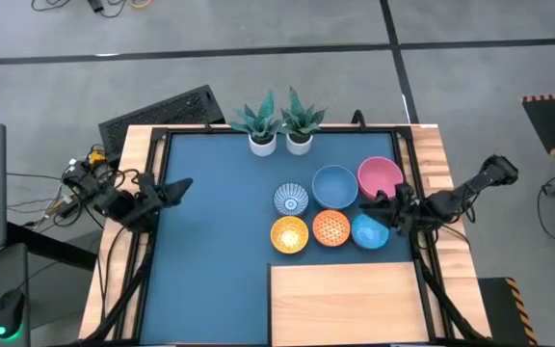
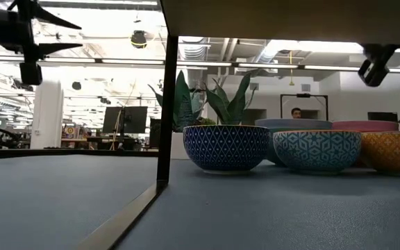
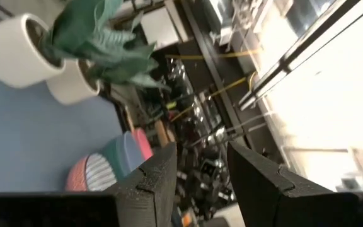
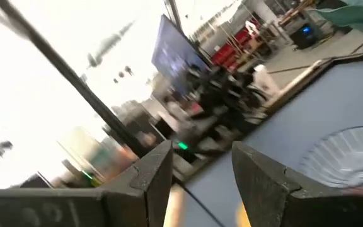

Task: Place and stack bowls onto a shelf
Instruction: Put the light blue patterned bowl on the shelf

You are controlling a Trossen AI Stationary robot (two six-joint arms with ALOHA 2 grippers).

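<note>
Six bowls stand upright on the dark blue tabletop in two rows. The far row holds a blue-white patterned bowl, a grey-blue one and a pink one. The near row holds a yellow one, an orange one and a teal one. The pale wood shelf lies at the near edge, just in front of them. My right gripper hovers open over the gap between the pink and teal bowls, with nothing between its fingers. Over the table's left edge my left gripper is open and empty.
Two white pots with green plants stand at the far edge behind the bowls. Wooden strips border the table. A black frame post rises from the tabletop. The left half of the blue top is bare.
</note>
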